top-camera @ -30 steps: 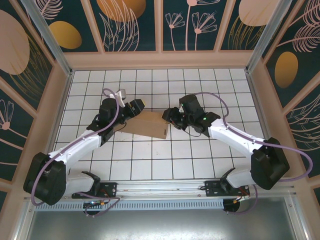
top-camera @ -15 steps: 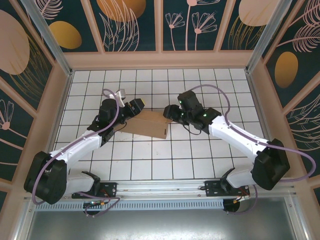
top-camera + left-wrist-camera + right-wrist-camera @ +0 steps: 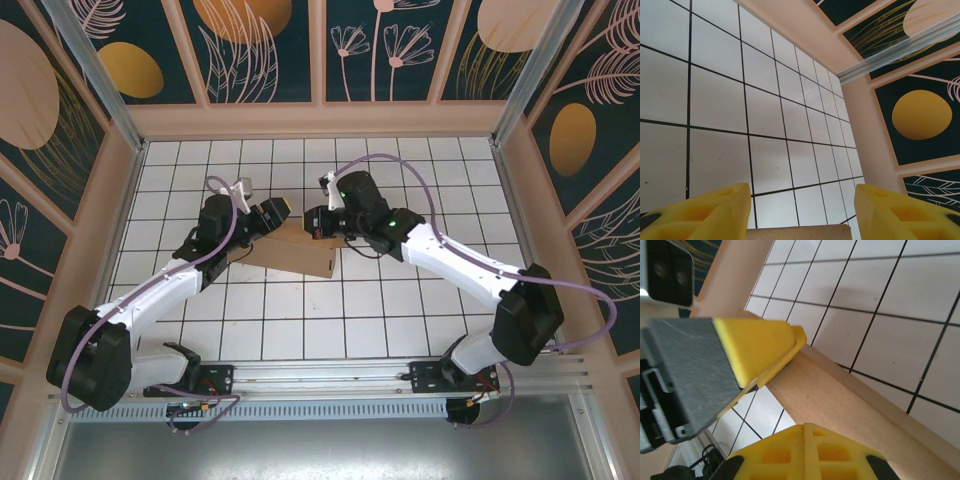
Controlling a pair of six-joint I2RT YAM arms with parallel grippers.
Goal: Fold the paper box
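Note:
The paper box (image 3: pixel 300 256) is a brown cardboard piece lying on the white tiled table between the two arms. My left gripper (image 3: pixel 275 214) is at its upper left corner. In the left wrist view my left gripper (image 3: pixel 802 187) stands open, a cardboard edge (image 3: pixel 800 232) between its yellow fingers (image 3: pixel 705 212). My right gripper (image 3: pixel 316 221) is over the box's top edge, close to the left one. Seen from the right wrist, my right gripper (image 3: pixel 805 427) is shut, its tips against a raised cardboard flap (image 3: pixel 850 400). A left finger (image 3: pixel 757 345) touches that flap's end.
Wooden frame walls (image 3: pixel 320 120) enclose the tiled table (image 3: pixel 300 320) on three sides, with the corner wall (image 3: pixel 875 130) beyond the left gripper. A metal rail (image 3: pixel 320 372) with both arm bases runs along the near edge.
My right arm swung left over the box's top edge, nearing the left gripper, and its jaws closed. The left arm and the box stayed put.

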